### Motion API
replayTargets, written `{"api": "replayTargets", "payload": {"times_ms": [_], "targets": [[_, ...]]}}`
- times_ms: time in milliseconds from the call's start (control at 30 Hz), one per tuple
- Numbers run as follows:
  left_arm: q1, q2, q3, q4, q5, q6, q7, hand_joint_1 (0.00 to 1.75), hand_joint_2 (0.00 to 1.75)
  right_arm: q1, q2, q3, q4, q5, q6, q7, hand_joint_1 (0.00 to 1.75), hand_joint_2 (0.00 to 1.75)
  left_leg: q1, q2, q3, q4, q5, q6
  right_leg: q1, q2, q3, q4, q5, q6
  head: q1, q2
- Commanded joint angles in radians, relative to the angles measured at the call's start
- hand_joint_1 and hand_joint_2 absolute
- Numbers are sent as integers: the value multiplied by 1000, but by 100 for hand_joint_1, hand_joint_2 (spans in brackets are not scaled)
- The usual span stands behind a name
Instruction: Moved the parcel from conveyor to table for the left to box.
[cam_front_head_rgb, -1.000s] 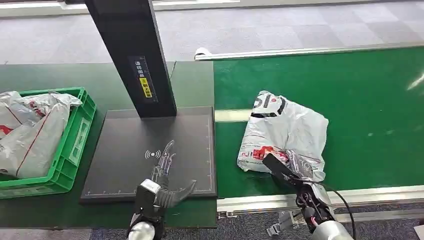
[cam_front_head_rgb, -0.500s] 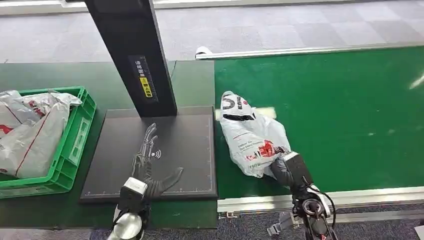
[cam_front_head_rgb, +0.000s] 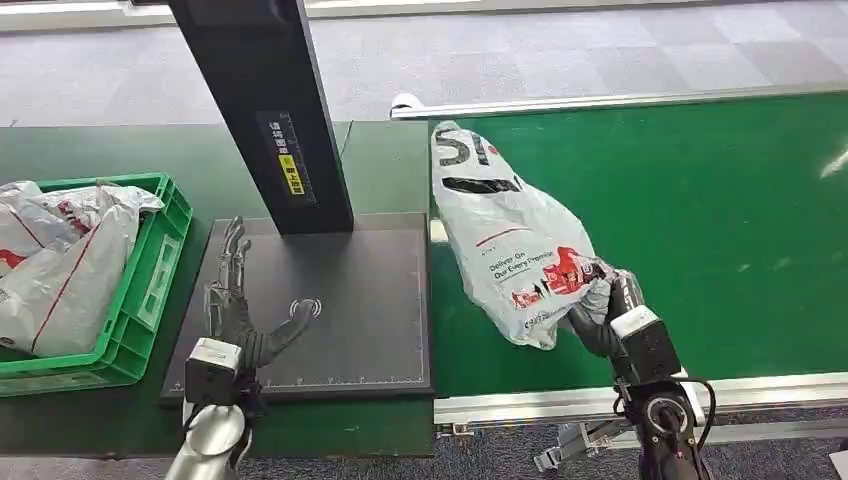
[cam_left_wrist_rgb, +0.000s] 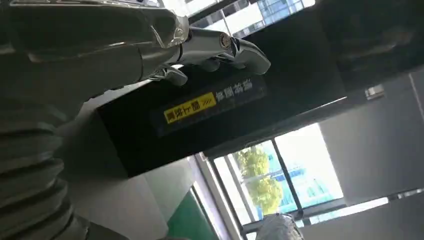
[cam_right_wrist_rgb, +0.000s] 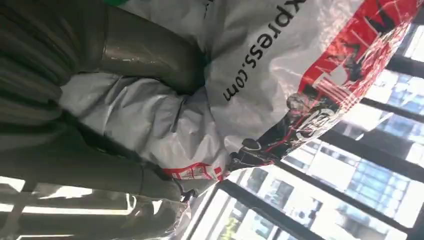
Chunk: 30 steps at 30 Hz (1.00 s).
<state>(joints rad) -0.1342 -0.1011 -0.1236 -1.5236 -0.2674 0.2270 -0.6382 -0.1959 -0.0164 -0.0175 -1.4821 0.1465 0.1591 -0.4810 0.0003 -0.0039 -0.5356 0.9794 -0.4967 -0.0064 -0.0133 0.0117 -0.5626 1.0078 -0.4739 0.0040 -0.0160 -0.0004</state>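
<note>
We have the grey-white plastic courier parcel with red and black print (cam_front_head_rgb: 510, 250) clutched by its near end in our right robot hand (cam_front_head_rgb: 598, 312), fingers wrapped into the crumpled film, as the right wrist view (cam_right_wrist_rgb: 210, 100) shows close up. Gripped at one end like that, the soft bag hangs stretched out lengthwise, off the green conveyor belt (cam_front_head_rgb: 720, 220) and just beside the edge of the flat black scanning pad (cam_front_head_rgb: 370, 290) on the dark green table (cam_front_head_rgb: 90, 150). We judge the end grip suits a limp bag: it leaves most of the body free to be laid down on the pad. Our left robot hand (cam_front_head_rgb: 232, 300) holds nothing, its fingers spread apart over the pad's left side, near the green plastic crate (cam_front_head_rgb: 150, 270) that already holds similar grey parcels (cam_front_head_rgb: 60, 260). That position seems chosen so it can take over once the parcel lands and carry it to the crate. The black upright post with a yellow label (cam_front_head_rgb: 270, 110) stands at the pad's rear, so the drop should stay toward the front.
</note>
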Motion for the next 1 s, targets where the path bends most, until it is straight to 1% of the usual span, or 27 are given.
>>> {"api": "replayTargets", "payload": {"times_ms": [33,67,200,233,267,300,333,367,433,467,567,633,700,867,933,1000], "targets": [[-70,34,78,14,-17,16,0,0,175,-261,20,237,106,52,18,70,175,175,0,6,-2,1,1,-1,0,5,-4,1,2,-1,0,0],[-78,34,82,24,-23,19,1,0,175,-293,30,272,155,78,21,84,175,175,0,8,-2,1,1,-1,0,6,-5,1,3,-1,0,0],[-131,56,117,97,15,17,-3,0,175,-450,95,434,394,250,-71,137,175,175,0,8,1,0,2,-2,0,7,-2,0,3,-1,0,0],[-147,63,122,115,26,20,-7,0,175,-479,116,465,447,275,-81,143,175,175,0,11,0,-1,2,-2,0,10,-3,1,4,-2,0,0],[-157,67,126,126,29,20,-8,0,175,-491,134,480,475,286,-101,146,175,175,0,7,1,0,2,-2,0,7,-2,1,2,-1,0,0],[-157,67,126,126,29,20,-8,0,175,-491,134,480,475,286,-101,146,175,175,0,9,0,-1,3,-2,0,8,-3,1,4,-2,0,0],[-157,67,126,126,29,20,-8,0,175,-491,134,480,475,286,-101,146,175,175,0,5,1,0,2,-2,0,5,-1,1,2,-1,0,0],[-155,67,125,121,29,20,-8,0,175,-487,129,483,471,285,-103,144,175,175,1,6,1,-1,3,-2,1,5,-2,0,3,-2,0,0],[-152,66,123,118,28,20,-8,0,175,-483,122,482,464,284,-104,143,175,175,1,3,0,-1,3,-2,2,2,-2,0,3,-2,0,0],[-159,65,124,123,31,22,-7,0,175,-488,123,507,472,296,-81,150,175,175,1,1,0,-1,3,-2,1,0,-1,0,1,-1,0,0],[-189,62,153,130,39,35,0,0,175,-505,188,607,562,337,-55,158,175,175,1,4,-1,0,3,-2,1,3,-2,0,2,-1,0,0],[-199,61,184,116,32,43,13,0,175,-519,244,687,658,335,-61,142,175,175,2,6,0,0,2,-2,2,6,-2,1,2,-1,0,0],[-201,64,187,115,31,41,15,0,175,-511,253,693,661,335,-70,141,175,175,1,5,0,-1,2,-2,2,4,-2,1,2,-2,0,0],[-197,57,192,114,27,38,16,0,175,-522,236,701,660,324,-76,137,175,175,2,-1,-1,0,3,-2,2,-1,-2,1,1,-1,0,0],[-198,67,204,109,22,47,18,0,175,-512,263,728,683,307,-17,140,175,175,2,1,-2,0,3,-2,2,0,-2,1,1,-1,0,0],[-194,81,219,105,21,51,21,0,175,-500,295,759,721,305,-6,142,175,175,2,2,-1,0,2,-2,2,2,-2,1,1,-1,0,0]]}}
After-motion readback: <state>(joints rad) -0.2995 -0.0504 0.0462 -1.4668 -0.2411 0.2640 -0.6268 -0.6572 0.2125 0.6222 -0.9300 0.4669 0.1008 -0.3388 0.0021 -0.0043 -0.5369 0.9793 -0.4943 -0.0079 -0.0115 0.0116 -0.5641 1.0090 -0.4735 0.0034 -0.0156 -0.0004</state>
